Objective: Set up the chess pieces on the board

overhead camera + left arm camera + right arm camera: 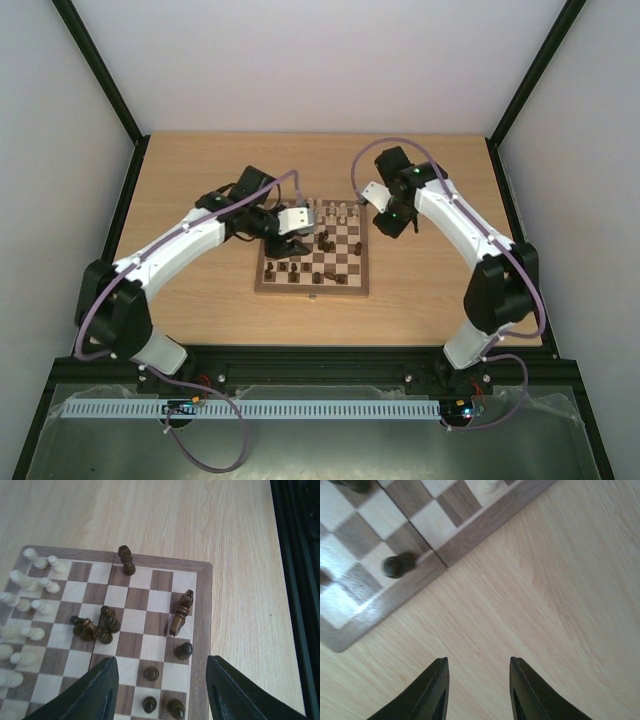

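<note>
While the left pincer [160, 662] hangs wide and empty, a toppled dark brown wooden chessman [181, 611] lies just ahead, pointing away. Right pincer [477, 661], parted and empty, hovers farther off.

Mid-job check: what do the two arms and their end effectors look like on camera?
The left arm and right arm match: white shells, black joints and bases, a lilac cable looping along each. The left end effector and right end effector each have two black, tapered, wedge-like fingers.
</note>
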You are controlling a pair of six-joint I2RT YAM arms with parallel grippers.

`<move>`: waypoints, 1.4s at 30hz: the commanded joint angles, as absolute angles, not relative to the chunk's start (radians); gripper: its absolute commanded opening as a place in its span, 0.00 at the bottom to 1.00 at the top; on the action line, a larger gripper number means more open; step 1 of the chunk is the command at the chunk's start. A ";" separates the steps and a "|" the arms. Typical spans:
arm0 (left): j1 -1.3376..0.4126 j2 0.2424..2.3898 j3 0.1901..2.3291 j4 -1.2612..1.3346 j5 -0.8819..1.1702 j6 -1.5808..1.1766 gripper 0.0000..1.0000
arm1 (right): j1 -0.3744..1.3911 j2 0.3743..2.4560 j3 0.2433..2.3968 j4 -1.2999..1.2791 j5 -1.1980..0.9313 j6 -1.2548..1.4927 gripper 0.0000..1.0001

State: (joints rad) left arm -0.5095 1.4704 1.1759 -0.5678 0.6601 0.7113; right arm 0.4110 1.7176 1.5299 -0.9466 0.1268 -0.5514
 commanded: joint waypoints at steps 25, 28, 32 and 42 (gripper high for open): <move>-0.775 2.023 1.570 -0.786 0.368 0.749 0.39 | 0.309 1.423 1.194 -0.725 -0.036 -0.351 0.34; -0.776 2.027 1.568 -0.791 0.371 0.767 0.39 | 0.304 1.421 1.190 -0.723 -0.037 -0.351 0.34; -0.775 2.024 1.571 -0.824 0.366 0.799 0.40 | 0.302 1.422 1.192 -0.720 -0.037 -0.352 0.34; -0.784 2.035 1.579 -0.873 0.385 0.839 0.39 | 0.300 1.442 1.203 -0.716 -0.048 -0.353 0.34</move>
State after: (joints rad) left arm -0.7712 2.0232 1.5482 -0.8257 0.3763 0.8139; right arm 0.3050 1.4452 1.2022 -0.7086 -0.0257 -0.3653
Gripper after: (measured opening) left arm 0.399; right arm 0.339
